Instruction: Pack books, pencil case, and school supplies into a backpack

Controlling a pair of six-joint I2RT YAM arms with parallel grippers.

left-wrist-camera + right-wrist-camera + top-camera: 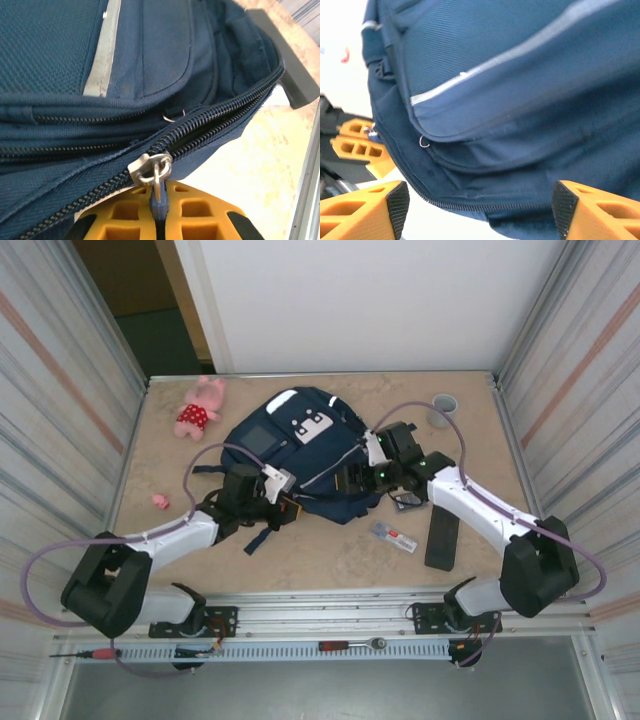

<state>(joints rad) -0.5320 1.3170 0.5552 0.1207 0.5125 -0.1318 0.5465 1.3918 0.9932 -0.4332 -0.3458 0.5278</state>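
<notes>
The navy backpack lies flat mid-table, its zipper part open along the near edge. My left gripper is shut on the blue zipper pull, which hangs from the metal slider. My right gripper is at the backpack's right edge, open, with the blue fabric just beyond its pads. The black pencil case lies on the table to the right, its end showing past the backpack. A clear pack with a red label lies beside it. The books are out of view.
A pink plush toy sits at the back left and a grey cup at the back right. A small pink item lies near the left wall. Striped walls close in both sides.
</notes>
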